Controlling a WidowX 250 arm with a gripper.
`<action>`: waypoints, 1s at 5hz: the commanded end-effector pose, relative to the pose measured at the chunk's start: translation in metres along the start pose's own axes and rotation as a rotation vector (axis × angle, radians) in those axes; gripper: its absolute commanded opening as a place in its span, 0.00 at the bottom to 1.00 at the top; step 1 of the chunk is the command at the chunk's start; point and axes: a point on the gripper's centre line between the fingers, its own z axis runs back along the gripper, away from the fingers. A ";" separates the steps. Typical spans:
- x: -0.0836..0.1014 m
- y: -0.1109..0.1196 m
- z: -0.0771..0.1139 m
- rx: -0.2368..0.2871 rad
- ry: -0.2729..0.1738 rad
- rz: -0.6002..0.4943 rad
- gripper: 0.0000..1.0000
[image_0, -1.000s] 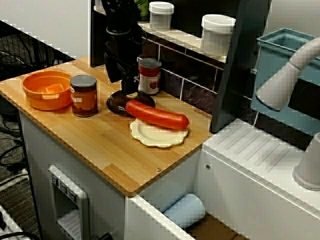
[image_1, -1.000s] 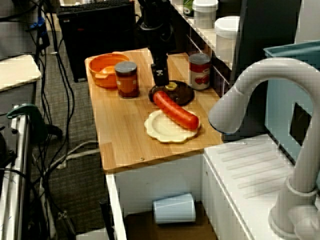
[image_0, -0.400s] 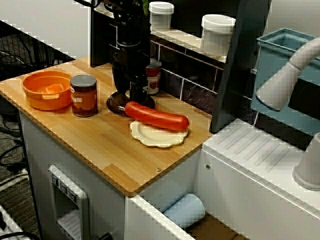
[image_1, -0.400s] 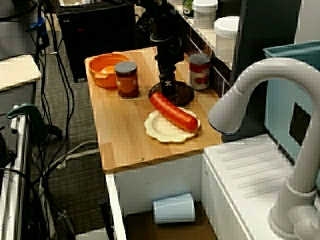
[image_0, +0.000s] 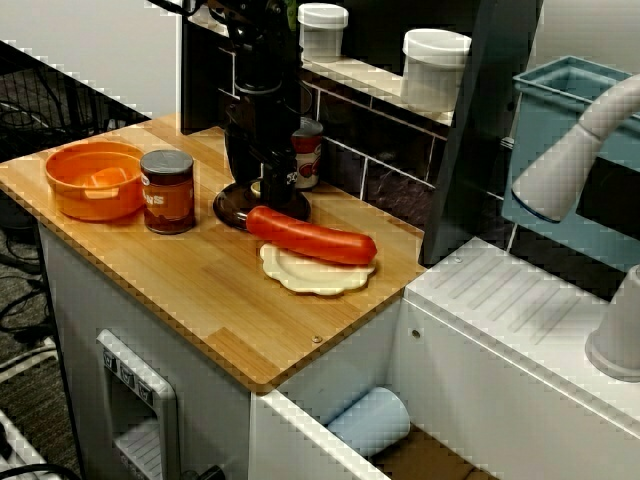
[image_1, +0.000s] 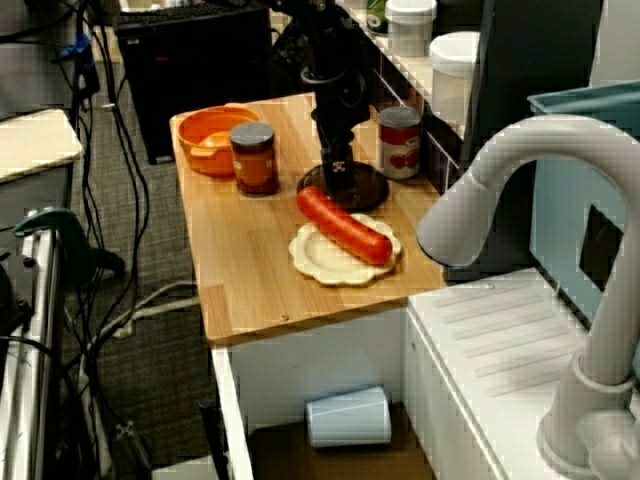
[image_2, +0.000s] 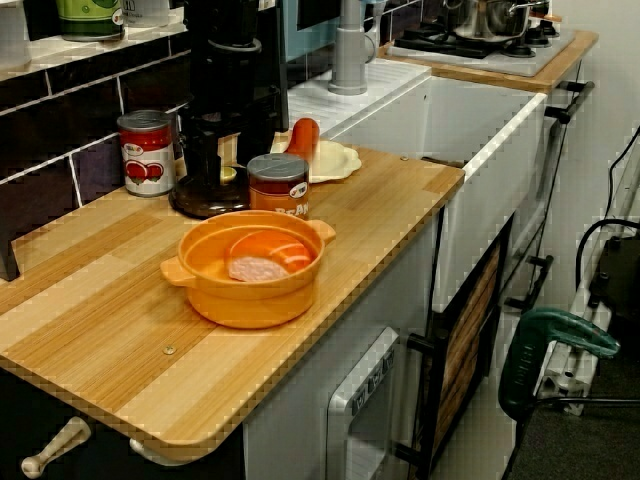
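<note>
1. The gripper stands fingers-down, low over the dark plate. Its own body hides the jaws, but they are wide open and hold nothing.
2. The red sausage has one end at the dark plate's rim, just under the gripper. The rest lies across the cream plate beside it.
3. A tomato tin stands just behind the dark plate.
4. Work this close probably calls for slow, level moves, because the round sausage may roll and the tin could be knocked.

Dark tiled wall at the back, white sink unit alongside, grey floor below, littered with cables.
</note>
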 end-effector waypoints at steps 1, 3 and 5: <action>-0.001 0.000 0.005 0.027 -0.027 0.005 1.00; 0.001 0.002 0.002 0.026 -0.020 0.010 1.00; 0.000 0.004 -0.002 0.014 -0.015 0.013 0.00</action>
